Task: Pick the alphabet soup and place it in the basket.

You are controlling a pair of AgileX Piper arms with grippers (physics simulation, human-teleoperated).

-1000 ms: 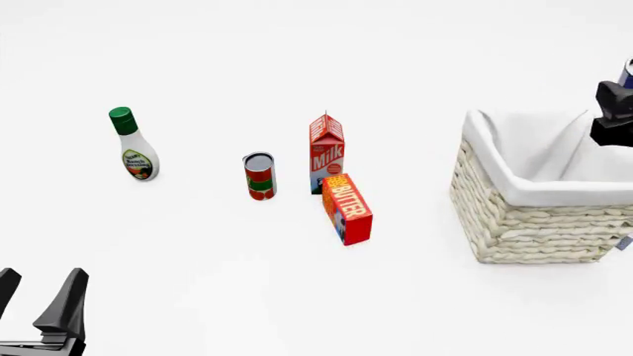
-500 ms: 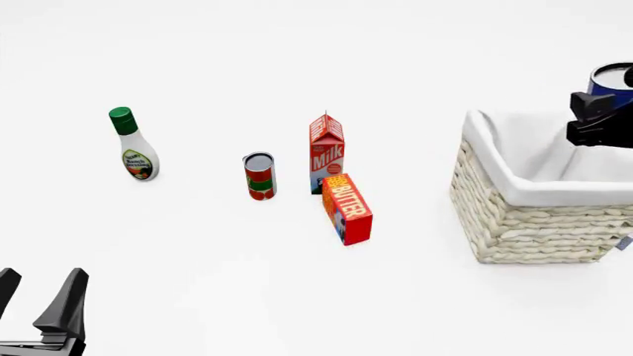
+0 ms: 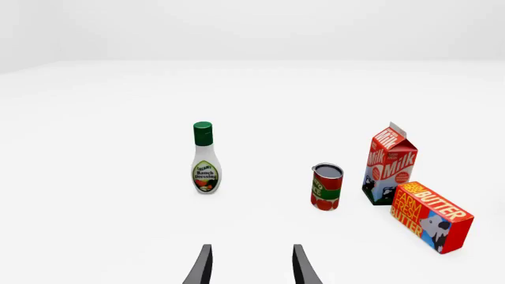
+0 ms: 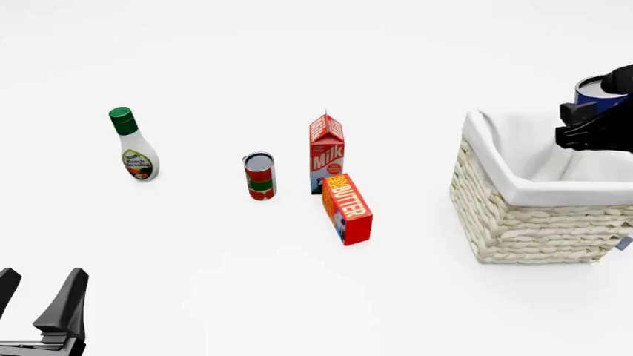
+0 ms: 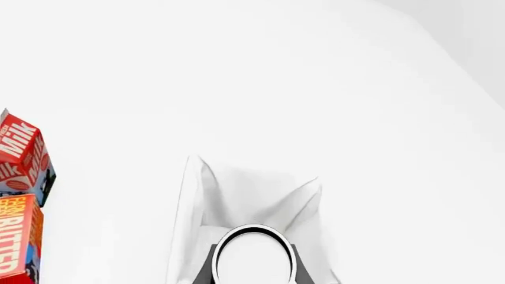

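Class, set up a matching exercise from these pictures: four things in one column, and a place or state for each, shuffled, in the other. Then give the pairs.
Things:
1. alphabet soup
2. butter box
3. ranch dressing bottle
4. left claw

Places or states:
A. farthest left on the table
B. open, holding nothing
C. held above the basket
D. just in front of the milk carton

Pairs: 1-C, 2-D, 3-A, 4-B

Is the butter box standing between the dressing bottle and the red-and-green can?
No, the butter box lies right of the milk carton, beyond the can.
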